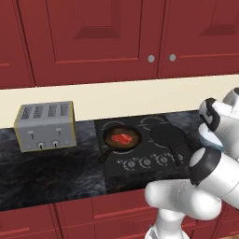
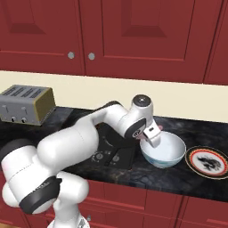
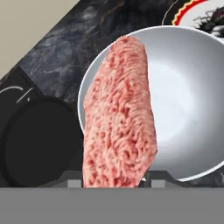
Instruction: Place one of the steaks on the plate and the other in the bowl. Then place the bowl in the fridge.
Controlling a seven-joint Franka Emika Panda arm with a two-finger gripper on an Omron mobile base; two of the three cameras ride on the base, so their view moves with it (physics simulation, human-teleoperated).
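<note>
Gripper (image 2: pixel 153 136), centre-right of right base view: jaws closed on a pinkish steak (image 3: pixel 120 113), held over the white bowl (image 2: pixel 171 153). Plate (image 2: pixel 208 161) just right of bowl. Second steak (image 1: pixel 123 139) in left frying pan (image 1: pixel 122 138); empty pan (image 1: pixel 168 136) beside it; toaster (image 1: pixel 45 126) at left.

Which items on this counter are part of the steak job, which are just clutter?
Job:
- steak held in the gripper, over the bowl
- second steak, lying in a frying pan
- plate, right of the bowl

Clutter:
- toaster
- second frying pan
- red cabinets
</note>
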